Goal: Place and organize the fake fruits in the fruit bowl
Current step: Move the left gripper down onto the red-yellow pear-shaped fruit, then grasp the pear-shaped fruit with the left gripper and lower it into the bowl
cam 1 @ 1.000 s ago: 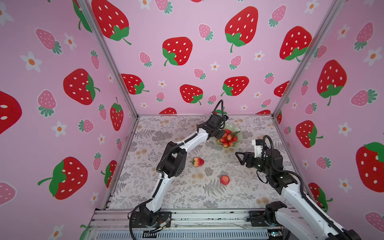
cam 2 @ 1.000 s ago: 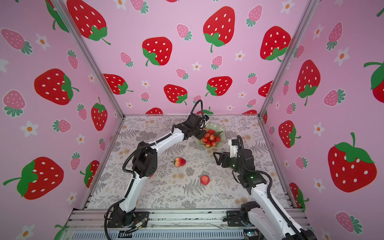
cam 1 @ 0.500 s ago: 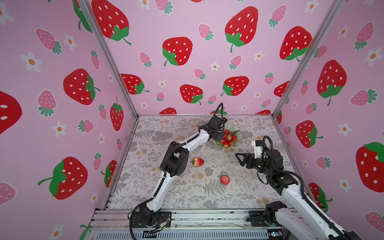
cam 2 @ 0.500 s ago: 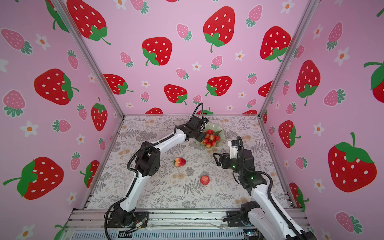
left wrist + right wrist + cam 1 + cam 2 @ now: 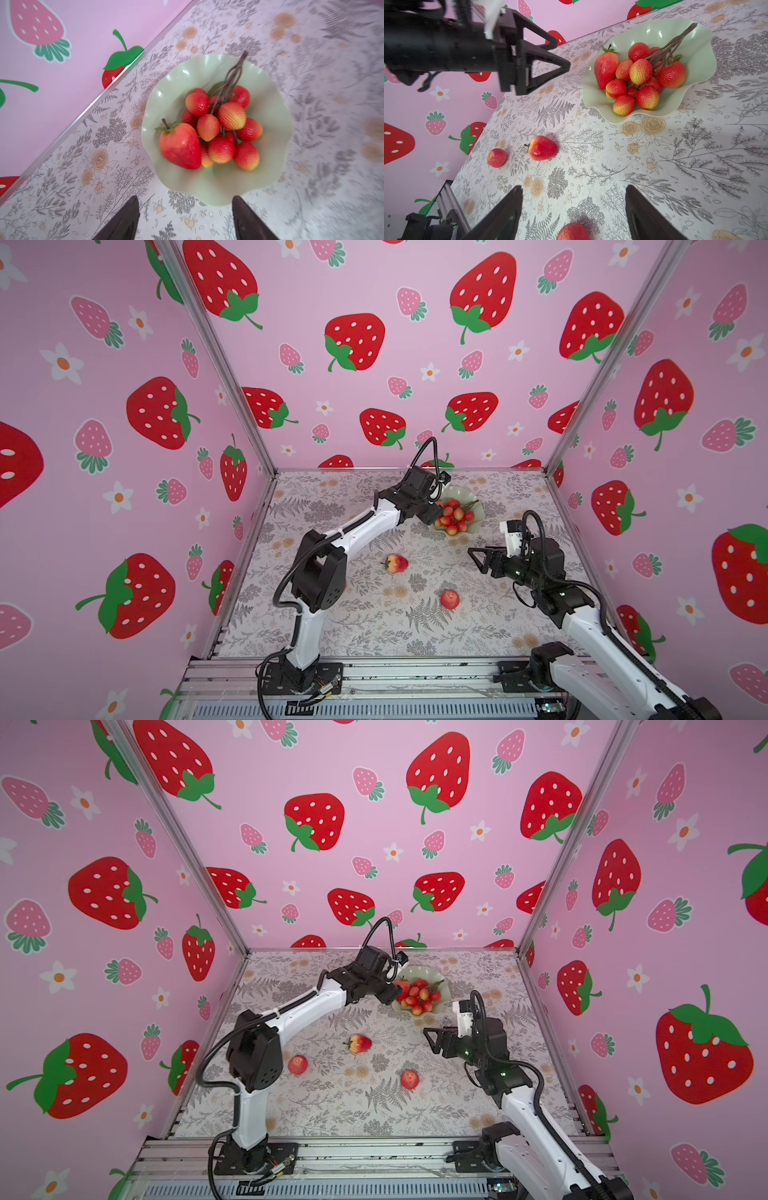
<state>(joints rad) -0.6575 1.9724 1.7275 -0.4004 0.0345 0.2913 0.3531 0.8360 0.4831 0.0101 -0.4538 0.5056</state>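
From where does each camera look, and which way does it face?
Top views: high over the metal front rail, facing down and back across the floral table; both white arms show.
Left wrist: above the pale green wavy bowl, looking into it; open left gripper shows.
Right wrist: over the table, facing bowl and left gripper; open right gripper shows.
Shared by wrist views: the bowl's red strawberry and red-and-yellow fruit bunch.

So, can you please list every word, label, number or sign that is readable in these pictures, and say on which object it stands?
No text here can be read.
White block on the right arm: a small dark print, too small to read.
Fruit bowl and wallpaper: only plain surface or printed pictures, no writing.
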